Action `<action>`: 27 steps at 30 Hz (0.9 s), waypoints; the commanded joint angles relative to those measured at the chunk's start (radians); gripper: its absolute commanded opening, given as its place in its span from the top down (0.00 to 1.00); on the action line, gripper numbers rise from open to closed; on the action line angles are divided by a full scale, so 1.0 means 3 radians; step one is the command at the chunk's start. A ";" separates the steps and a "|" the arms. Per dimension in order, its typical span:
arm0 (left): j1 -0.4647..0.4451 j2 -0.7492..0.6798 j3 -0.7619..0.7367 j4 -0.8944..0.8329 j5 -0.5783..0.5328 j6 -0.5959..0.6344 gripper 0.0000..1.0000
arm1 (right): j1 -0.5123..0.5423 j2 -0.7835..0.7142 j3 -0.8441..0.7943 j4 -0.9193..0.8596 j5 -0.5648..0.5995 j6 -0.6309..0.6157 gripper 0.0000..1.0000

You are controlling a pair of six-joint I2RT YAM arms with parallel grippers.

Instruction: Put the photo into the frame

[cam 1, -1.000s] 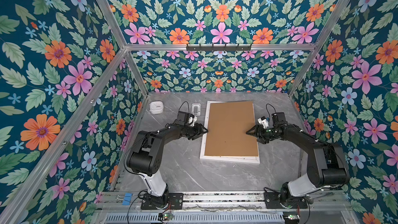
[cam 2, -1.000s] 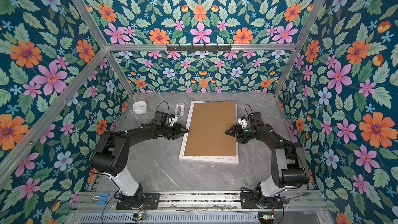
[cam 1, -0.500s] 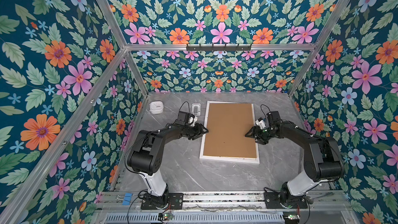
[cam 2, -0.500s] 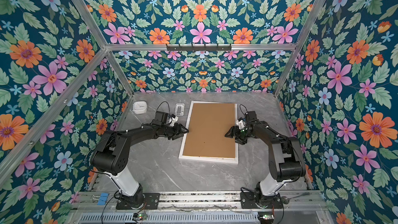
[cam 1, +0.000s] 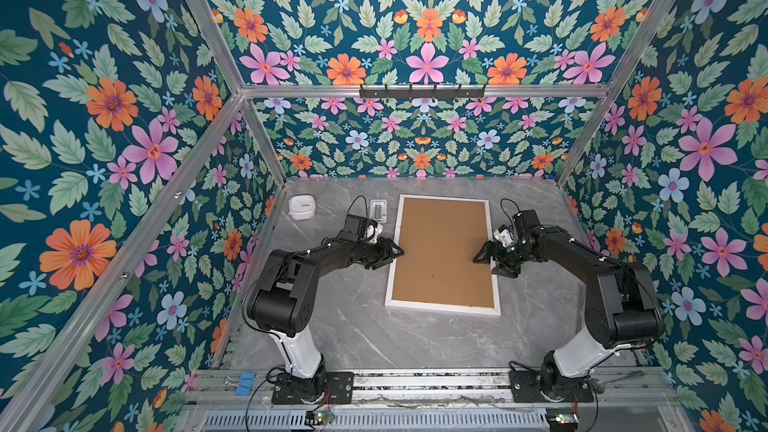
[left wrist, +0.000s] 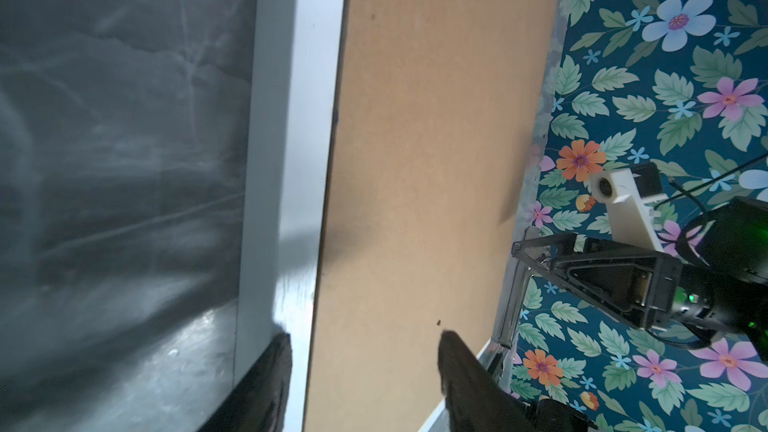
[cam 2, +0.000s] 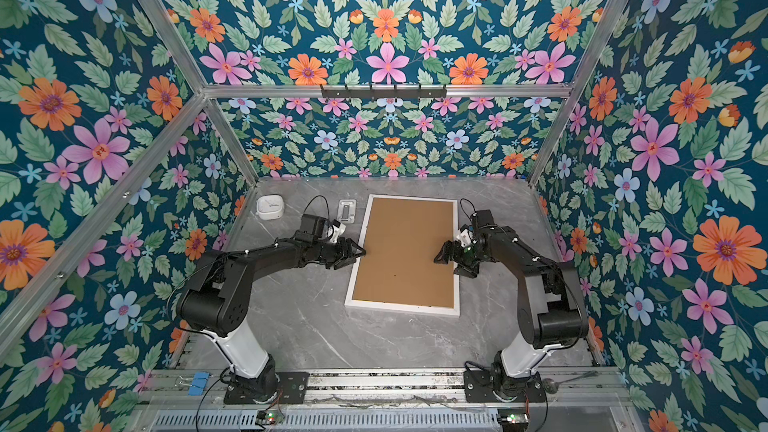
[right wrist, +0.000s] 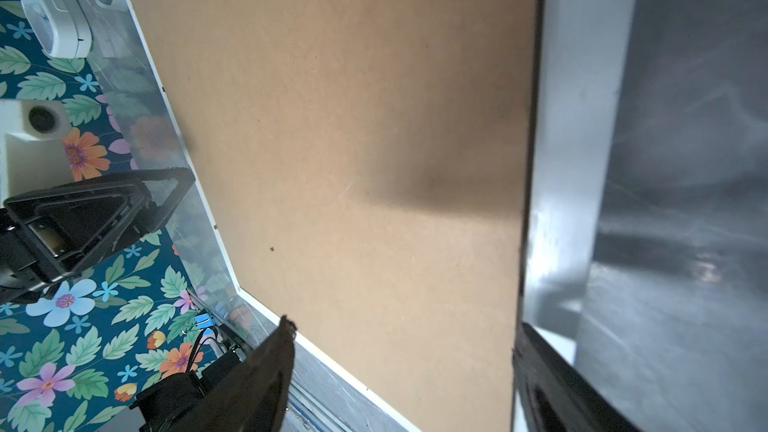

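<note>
The frame (cam 1: 440, 308) (cam 2: 402, 308) is white and rectangular. It lies flat on the grey marbled tabletop (cam 1: 353, 326) between the two arms, long sides running away from the arm bases. A brown backing board (cam 1: 442, 251) (cam 2: 405, 251) fills its opening inside the narrow white rim. The photo cannot be seen in any view.

The left tool (cam 1: 392, 252) (cam 2: 355, 252) reaches to the middle of the frame's left long side. In the left wrist view its jaws stand moderately apart (left wrist: 365, 347), one finger (left wrist: 278, 363) at the outer part of the rim (left wrist: 299, 118) and the other over the board (left wrist: 436, 118). Nothing is clamped between them.

The right tool (cam 1: 487, 263) (cam 2: 451, 263) sits at the opposite long side, facing the left one. In the right wrist view its jaws are spread wide (right wrist: 403, 338), one finger over the board (right wrist: 332, 118) and the other beside the rim (right wrist: 573, 118). It grips nothing.

Behind the left tool, near the back wall, lie a small white rounded device (cam 1: 302, 206) and a small white rectangular plate (cam 1: 378, 210). Both are clear of the frame.
</note>
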 commanded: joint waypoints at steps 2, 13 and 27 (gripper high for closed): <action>-0.0006 0.0013 0.0014 -0.0021 -0.0021 0.0044 0.40 | 0.0011 -0.0042 0.0016 -0.0156 0.0087 -0.0054 0.18; -0.0014 0.0074 0.0007 0.0001 -0.0026 0.0058 0.40 | 0.0080 -0.0119 0.0052 -0.0141 0.0155 -0.0006 0.18; -0.0022 0.0101 0.0002 0.0040 -0.0031 0.0039 0.39 | 0.0122 0.0185 0.0054 0.0020 0.0131 0.0025 0.18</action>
